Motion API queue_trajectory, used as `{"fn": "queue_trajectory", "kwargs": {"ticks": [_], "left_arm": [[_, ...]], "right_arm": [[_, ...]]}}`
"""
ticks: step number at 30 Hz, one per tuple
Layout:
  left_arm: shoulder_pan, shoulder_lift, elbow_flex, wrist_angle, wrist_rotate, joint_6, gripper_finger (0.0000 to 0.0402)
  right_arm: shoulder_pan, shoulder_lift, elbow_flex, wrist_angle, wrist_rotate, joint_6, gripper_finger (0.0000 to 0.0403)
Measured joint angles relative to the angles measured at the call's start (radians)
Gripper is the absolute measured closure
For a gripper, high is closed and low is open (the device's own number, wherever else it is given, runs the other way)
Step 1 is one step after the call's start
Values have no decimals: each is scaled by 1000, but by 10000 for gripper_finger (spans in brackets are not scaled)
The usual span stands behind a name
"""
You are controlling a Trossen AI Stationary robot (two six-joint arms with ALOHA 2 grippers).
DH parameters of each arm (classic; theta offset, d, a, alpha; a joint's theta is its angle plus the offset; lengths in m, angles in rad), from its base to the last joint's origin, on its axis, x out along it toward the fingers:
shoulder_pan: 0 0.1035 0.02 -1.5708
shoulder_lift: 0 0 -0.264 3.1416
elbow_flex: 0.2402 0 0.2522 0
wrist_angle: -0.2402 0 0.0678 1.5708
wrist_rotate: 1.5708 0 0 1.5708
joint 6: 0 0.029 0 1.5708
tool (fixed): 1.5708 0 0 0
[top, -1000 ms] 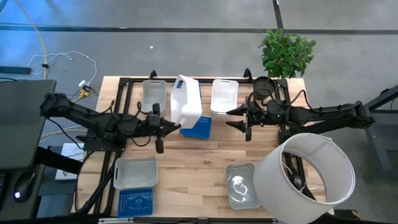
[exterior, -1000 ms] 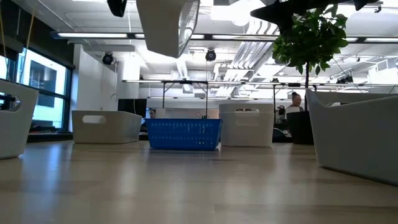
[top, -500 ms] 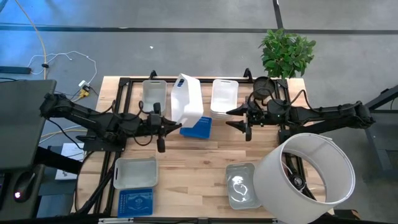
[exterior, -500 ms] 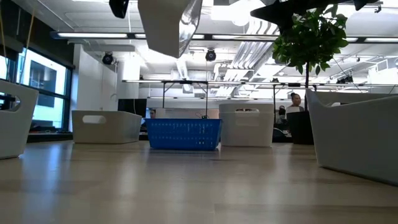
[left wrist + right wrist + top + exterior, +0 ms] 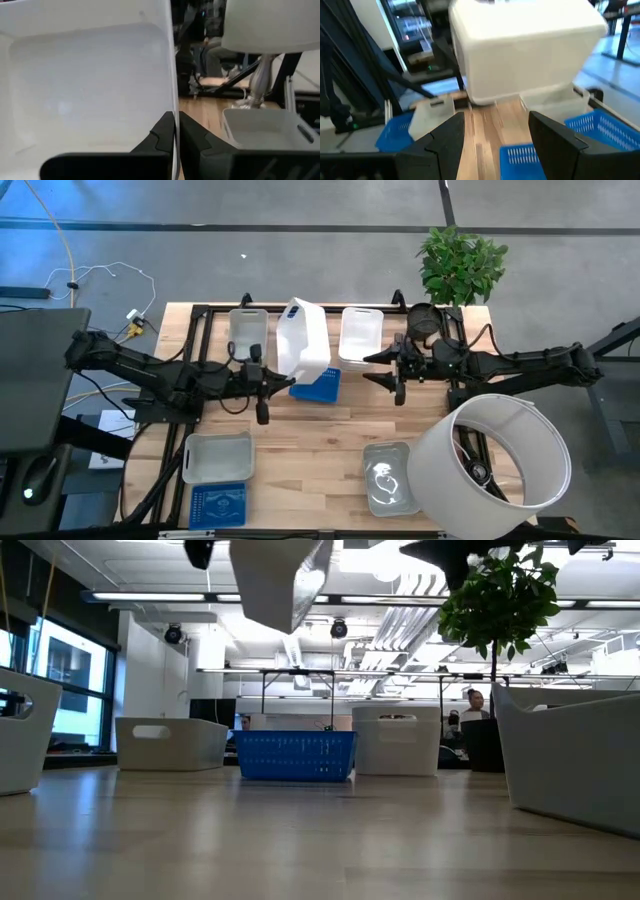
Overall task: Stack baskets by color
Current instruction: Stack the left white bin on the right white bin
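Nearest us on the worktop we see a white basket, a blue basket and a grey basket; mid-worktop, our left hand is clenched on the wall of a raised white basket, tilted above another blue basket; our right hand hangs released beside it; farthest, two white baskets stand along the back edge.

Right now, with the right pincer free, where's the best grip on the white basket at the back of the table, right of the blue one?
Likely its near short rim: the white basket sits upright and open-topped, that wall facing the open right pincer. Come from above, one finger inside.
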Motion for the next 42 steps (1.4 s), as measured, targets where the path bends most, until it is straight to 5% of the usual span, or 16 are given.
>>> {"fn": "queue_trajectory", "kwargs": {"ticks": [9, 24, 42], "left_arm": [[166, 208, 196, -189, 190, 111, 401], [348, 583, 485, -210, 360, 398, 401], [436, 812, 653, -326, 374, 500, 401]], "right_arm": [[0, -2, 0, 216, 0, -4, 194], [0, -2, 0, 233, 11, -11, 194], [0, -2, 0, 223, 15, -3, 194]]}}
